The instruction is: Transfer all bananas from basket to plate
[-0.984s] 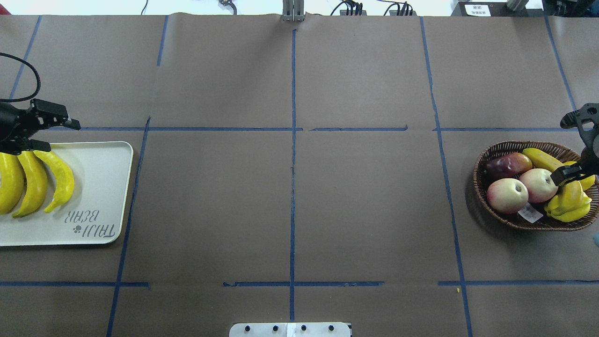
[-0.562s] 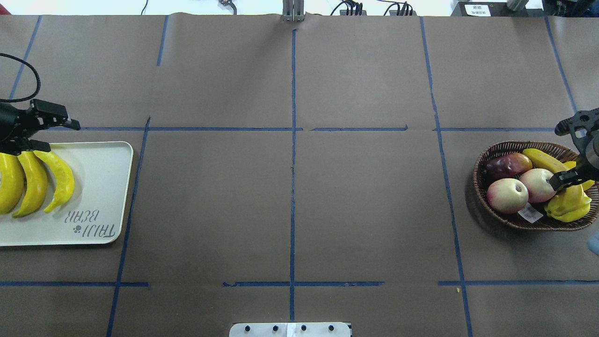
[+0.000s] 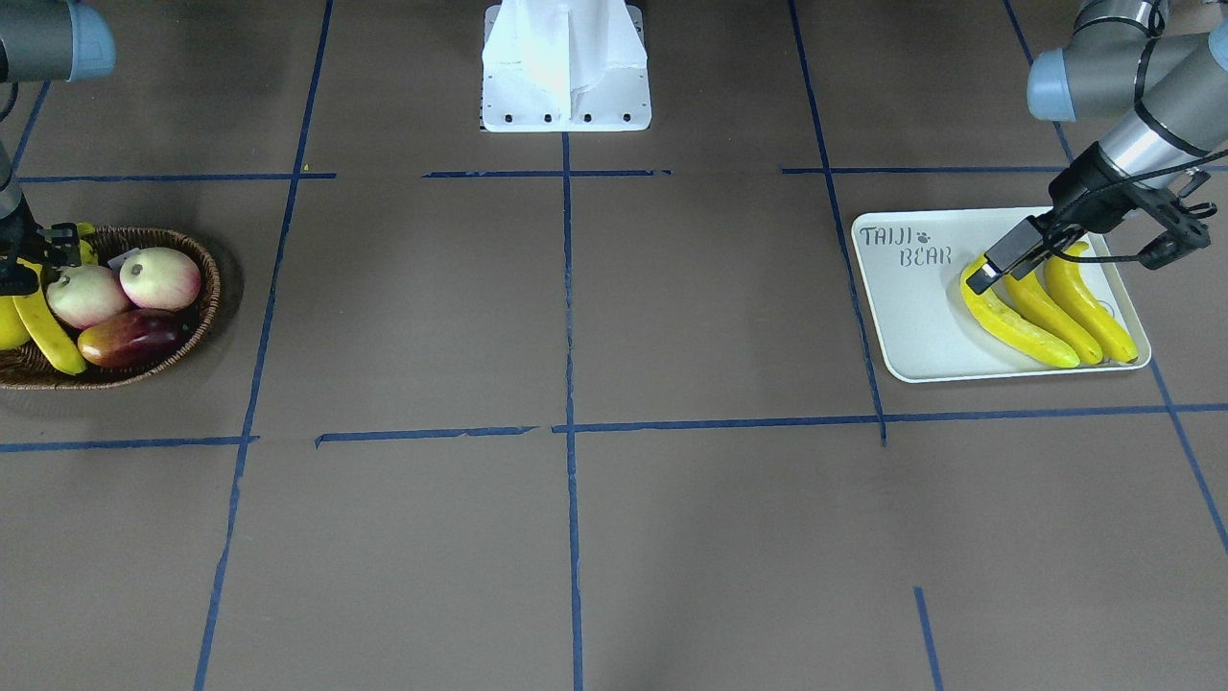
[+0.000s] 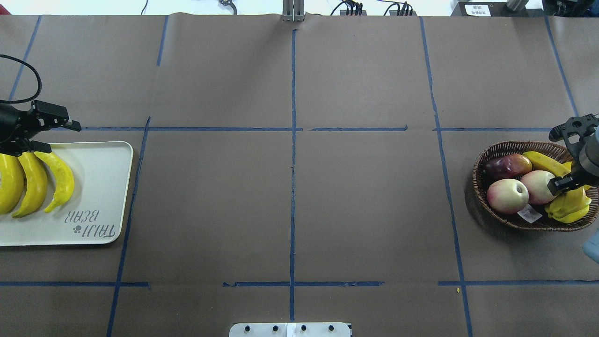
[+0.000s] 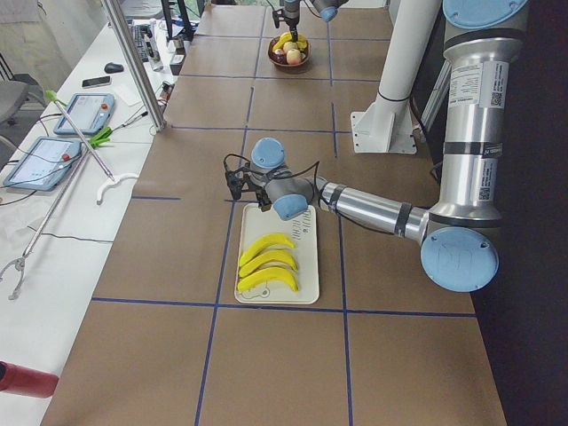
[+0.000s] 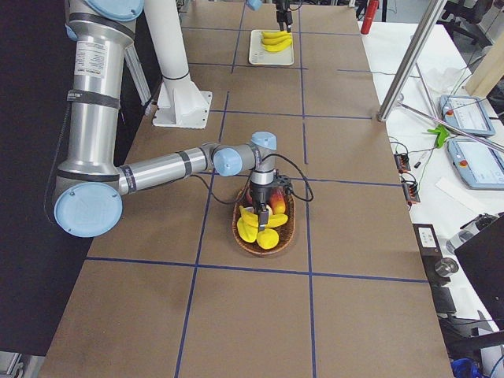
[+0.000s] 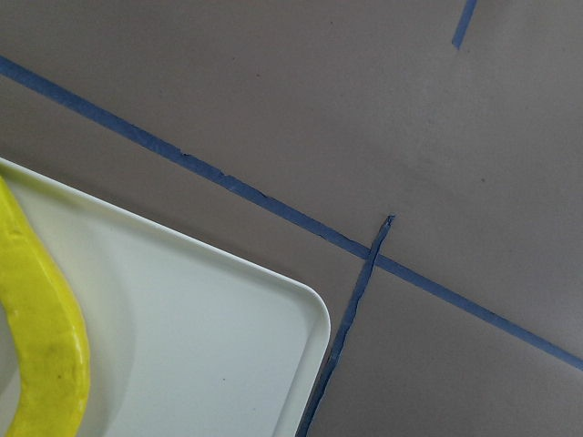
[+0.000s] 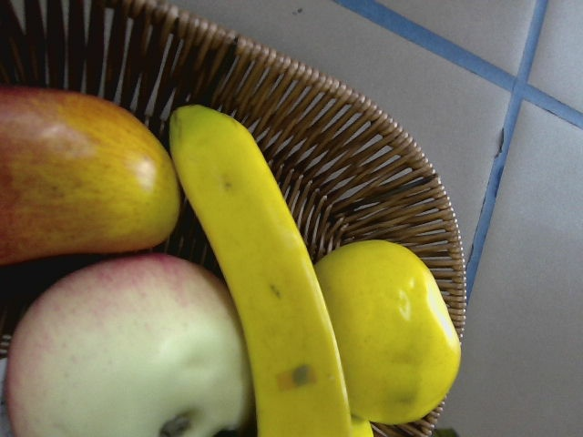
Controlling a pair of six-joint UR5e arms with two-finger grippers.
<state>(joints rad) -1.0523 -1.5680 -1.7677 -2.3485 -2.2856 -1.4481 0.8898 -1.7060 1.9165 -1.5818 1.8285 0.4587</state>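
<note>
The wicker basket point(image 4: 486, 161) at the right holds a single banana point(image 4: 543, 160) and a yellow bunch point(image 4: 568, 206). My right gripper point(image 4: 561, 158) is open over the basket's right part, one finger on each side of the single banana; it also shows in the front view point(image 3: 34, 261). The right wrist view shows that banana point(image 8: 264, 300) close below. The cream plate point(image 4: 103, 187) at the left holds three bananas point(image 4: 35, 182). My left gripper point(image 4: 54, 136) is open and empty over the plate's far edge, by the banana tips.
The basket also holds two apples point(image 4: 507, 195), a dark red fruit point(image 4: 507, 164) and a round yellow fruit point(image 8: 387, 328). Blue tape lines cross the brown table cover. The robot's white base plate point(image 4: 290, 329) is at the near edge.
My right gripper has moved lower over the basket, around the single banana. The left gripper and the plate's bananas have not moved.
</note>
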